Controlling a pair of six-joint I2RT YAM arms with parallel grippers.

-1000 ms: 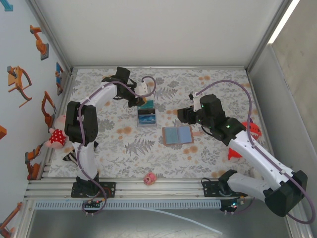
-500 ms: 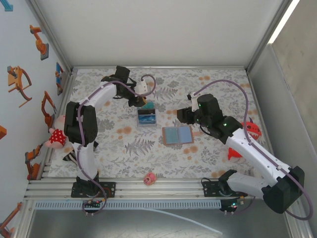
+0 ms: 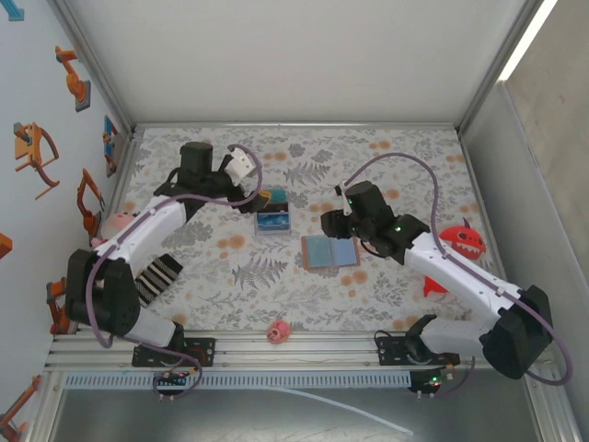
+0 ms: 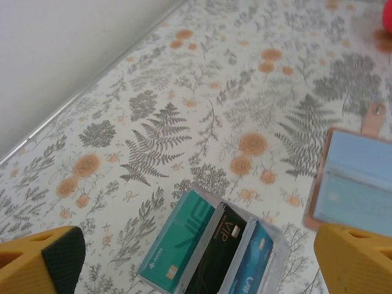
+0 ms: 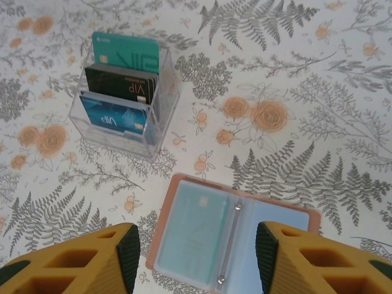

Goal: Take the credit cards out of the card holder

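You've got: card holder (image 3: 329, 250) open flat on desk (image 3: 405, 166) | credit cards (image 3: 272, 219) in clear rack (image 3: 287, 228) far-left of it | R pincer (image 3: 329, 224) at holder's far edge | L pincer (image 3: 258, 199) by rack

The top camera hangs high above and behind the arm bases, staring steeply down, far enough back to take in the whole table (image 3: 405, 157) and both arms. The left wrist camera rides low and close, looking slantwise across the mat past the left gripper (image 4: 196, 245), with a wall (image 4: 61, 61) in its upper left corner. The right wrist camera sits a little higher, tipped down between the tips of the right gripper (image 5: 196, 245). All three views share the stand (image 3: 272, 216) and the holder (image 3: 329, 250); the left wrist catches just the holder's left part
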